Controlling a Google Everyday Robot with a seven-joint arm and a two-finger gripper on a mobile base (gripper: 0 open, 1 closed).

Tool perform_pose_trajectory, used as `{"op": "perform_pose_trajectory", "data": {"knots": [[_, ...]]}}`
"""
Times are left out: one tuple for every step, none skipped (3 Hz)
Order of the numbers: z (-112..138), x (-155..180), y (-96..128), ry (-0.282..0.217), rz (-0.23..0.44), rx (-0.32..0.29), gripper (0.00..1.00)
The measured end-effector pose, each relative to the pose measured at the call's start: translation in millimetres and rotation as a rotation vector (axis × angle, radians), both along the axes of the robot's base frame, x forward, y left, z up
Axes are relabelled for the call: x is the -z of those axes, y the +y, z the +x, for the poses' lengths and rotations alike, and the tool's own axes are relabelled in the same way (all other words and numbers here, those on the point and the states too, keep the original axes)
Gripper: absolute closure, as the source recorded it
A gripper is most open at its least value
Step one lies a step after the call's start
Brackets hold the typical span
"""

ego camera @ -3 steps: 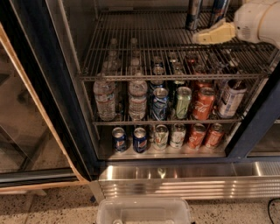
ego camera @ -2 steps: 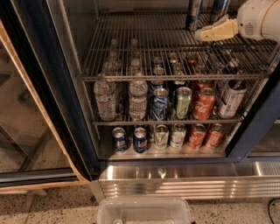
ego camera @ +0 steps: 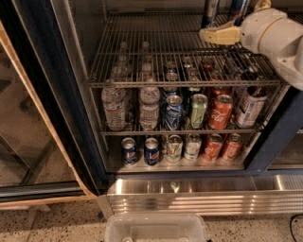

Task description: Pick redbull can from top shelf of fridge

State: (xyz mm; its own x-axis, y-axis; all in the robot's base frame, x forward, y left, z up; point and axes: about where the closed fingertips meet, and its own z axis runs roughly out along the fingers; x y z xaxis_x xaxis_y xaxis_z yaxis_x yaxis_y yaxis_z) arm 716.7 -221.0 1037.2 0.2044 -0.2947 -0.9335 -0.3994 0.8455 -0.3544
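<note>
Redbull can (ego camera: 210, 11) stands upright at the rear right of the top shelf (ego camera: 156, 52) of the fridge (ego camera: 71, 108), its upper part cut off from view. Judged rigid but thin-walled, smooth and likely slippery; best taken mid-body, across its narrow width. End effector (ego camera: 221, 35) hovers just beside its base; it is open.

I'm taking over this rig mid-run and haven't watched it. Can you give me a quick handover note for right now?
Gripper: inside the fridge, over the right of the top shelf, just in front of the redbull can; it is open and grips nothing.
Redbull can: upright at the shelf's back right, a second slim can beside it.
Done: reach into the fridge.
Left: grasp the can, lift it, draw it out.
</note>
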Motion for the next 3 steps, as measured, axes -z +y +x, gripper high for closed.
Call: {"op": "perform_pose_trajectory", "data": {"knots": [[17.5,3.2,10.5,-0.045,0.123,0.066,0.00],[20.3,-20.5,33.7,-0.079,0.190,0.080,0.00],[20.3,-20.5,33.7,-0.079,0.190,0.080,0.00]]}}
